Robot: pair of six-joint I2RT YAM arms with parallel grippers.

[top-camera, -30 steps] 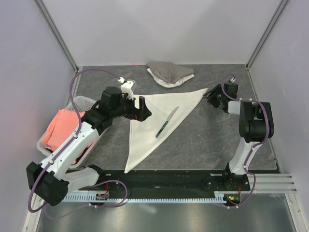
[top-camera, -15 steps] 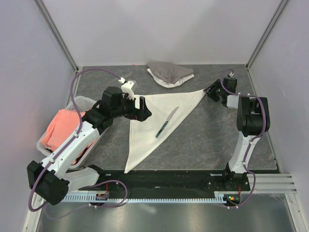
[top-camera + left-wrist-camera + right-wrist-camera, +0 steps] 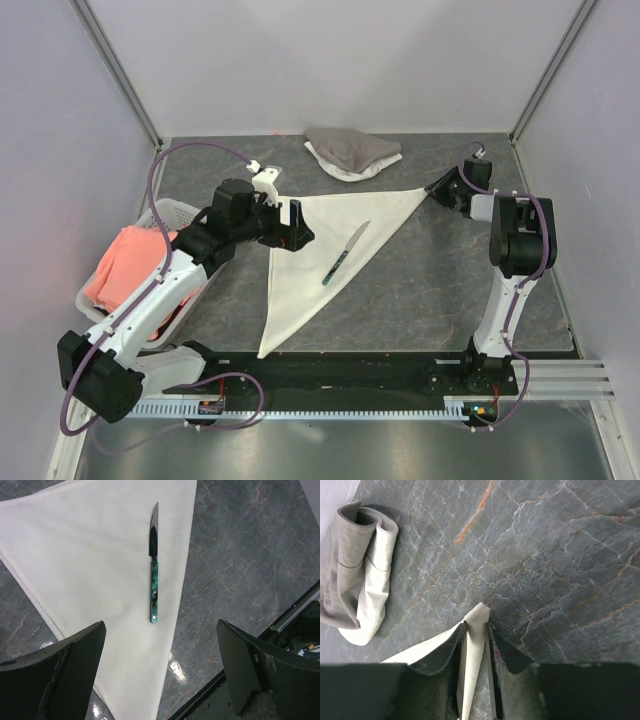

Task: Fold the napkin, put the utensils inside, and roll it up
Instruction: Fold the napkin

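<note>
Clamped the right gripper [image 3: 475,630] on the far-right tip of the napkin [image 3: 310,250], cloth pinched between both fingers. Hung the left gripper [image 3: 160,626] above the napkin's left part, jaws spread wide, grasping nothing. Found the napkin flat on the table [image 3: 450,290] as a triangle, long point toward the near edge, with the knife [image 3: 345,253] on it by its right edge. Noted a grey-and-white cloth heap [image 3: 352,152] at the far side and a basket [image 3: 172,212] of salmon-pink cloth [image 3: 125,268] at left.

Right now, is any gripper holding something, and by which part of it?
The right gripper pinches the napkin by the tip of its far right corner. The left gripper is open and holds nothing.
</note>
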